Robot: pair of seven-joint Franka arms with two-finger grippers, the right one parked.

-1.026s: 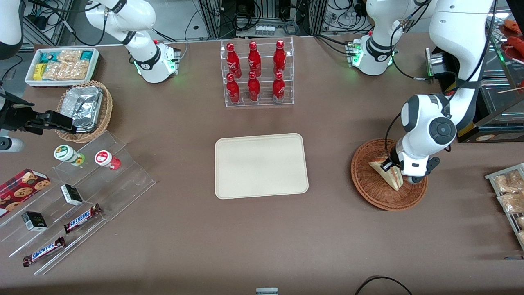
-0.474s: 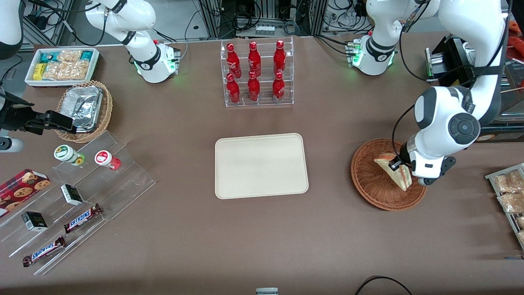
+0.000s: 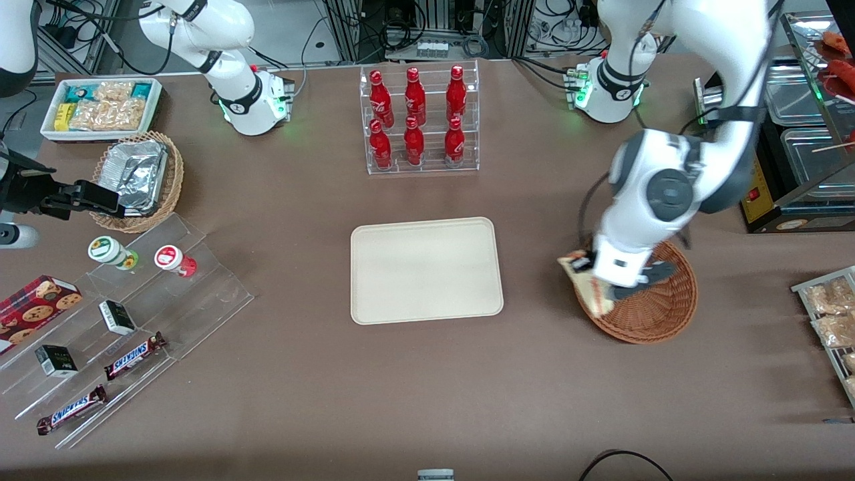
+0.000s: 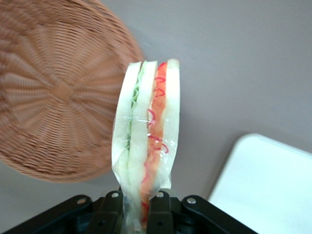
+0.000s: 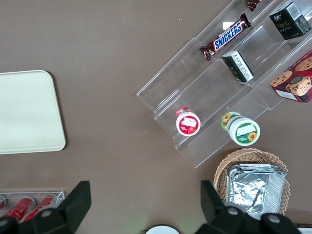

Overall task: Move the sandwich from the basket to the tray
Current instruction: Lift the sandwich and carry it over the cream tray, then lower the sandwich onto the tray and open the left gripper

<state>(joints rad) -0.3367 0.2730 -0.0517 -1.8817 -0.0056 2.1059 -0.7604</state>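
My left gripper (image 3: pixel 596 275) is shut on the sandwich (image 3: pixel 588 284), a plastic-wrapped wedge of white bread with red-orange and green filling. It holds the sandwich in the air above the rim of the reddish-brown wicker basket (image 3: pixel 658 310), on the rim's tray-ward side. In the left wrist view the sandwich (image 4: pixel 146 134) sticks out from between the two black fingers (image 4: pixel 109 214) of the gripper (image 4: pixel 136 214), with the basket (image 4: pixel 53 97) below and a corner of the tray (image 4: pixel 265 187) in sight. The cream-beige tray (image 3: pixel 426 269) lies bare at the table's middle.
A clear rack of red bottles (image 3: pixel 417 120) stands farther from the front camera than the tray. A wire rack of snack bags (image 3: pixel 831 314) sits at the working arm's end. A clear stepped display with snack bars and cups (image 3: pixel 127 314) and a tan basket with foil container (image 3: pixel 137 177) lie toward the parked arm's end.
My left gripper has lifted the sandwich out of the basket's middle and carried it toward the tray, to above the basket's rim. The arm has swung along with it.
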